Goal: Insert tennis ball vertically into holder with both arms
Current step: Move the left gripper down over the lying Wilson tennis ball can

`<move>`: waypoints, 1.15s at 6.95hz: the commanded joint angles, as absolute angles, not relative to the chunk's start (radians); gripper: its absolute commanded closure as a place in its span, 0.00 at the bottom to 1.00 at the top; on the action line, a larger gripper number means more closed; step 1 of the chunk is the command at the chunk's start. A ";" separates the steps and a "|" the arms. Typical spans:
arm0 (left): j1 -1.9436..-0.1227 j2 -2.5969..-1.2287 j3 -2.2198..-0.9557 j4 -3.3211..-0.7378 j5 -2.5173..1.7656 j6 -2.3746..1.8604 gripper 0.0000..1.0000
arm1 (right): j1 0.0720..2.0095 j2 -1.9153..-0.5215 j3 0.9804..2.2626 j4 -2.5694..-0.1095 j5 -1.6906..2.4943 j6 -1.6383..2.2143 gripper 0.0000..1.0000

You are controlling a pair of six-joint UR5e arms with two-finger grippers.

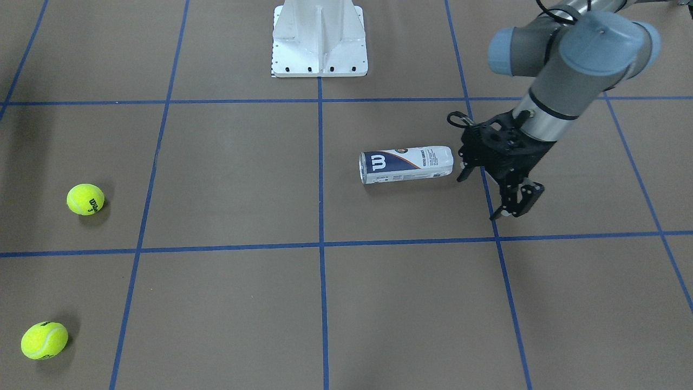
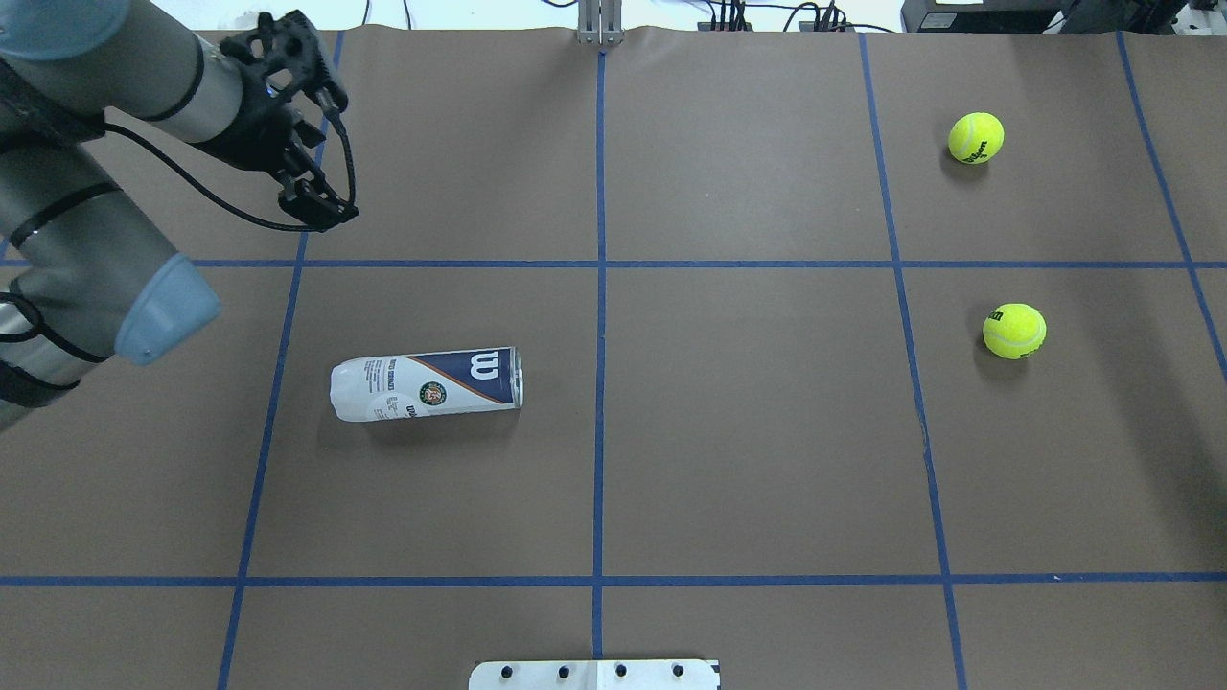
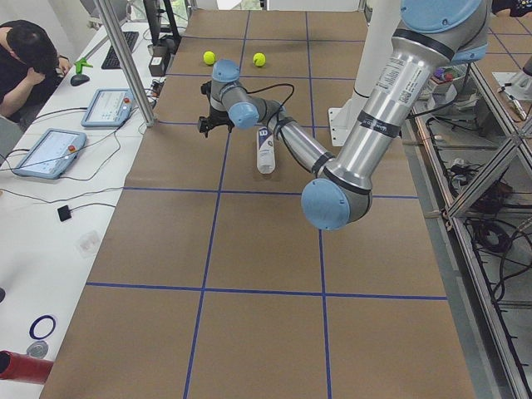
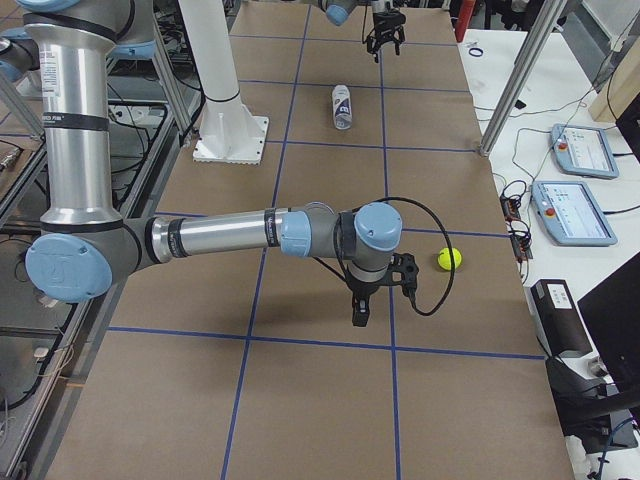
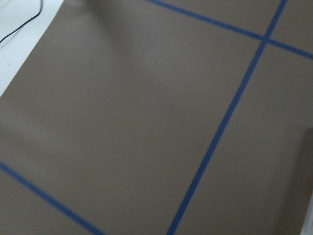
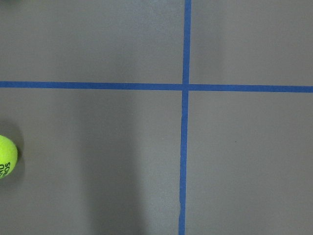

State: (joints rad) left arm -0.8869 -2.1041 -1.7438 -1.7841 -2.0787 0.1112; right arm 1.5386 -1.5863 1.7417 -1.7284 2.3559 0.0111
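The holder lies on its side on the brown table, its W end towards the table's middle; it also shows in the overhead view. My left gripper is open and empty, apart from the holder's closed end, on the side away from my base. Two yellow tennis balls lie on my right half of the table. My right gripper shows only in the exterior right view, low over the table near one ball; it is open. That ball sits at the right wrist view's left edge.
The white pedestal base stands at the table's near middle edge. Blue tape lines divide the brown table into squares. A desk with tablets and a seated operator lie beyond the table's far edge.
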 commanded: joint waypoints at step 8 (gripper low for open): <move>-0.542 -2.316 -1.640 -1.536 -1.838 0.262 0.01 | 1.539 -1.586 1.738 -1.729 2.368 0.011 0.01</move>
State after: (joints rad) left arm -0.5626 -2.3191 -1.6488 -1.5359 -1.8542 0.2608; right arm 1.5386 -1.5860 1.7401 -1.7287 2.3681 0.0119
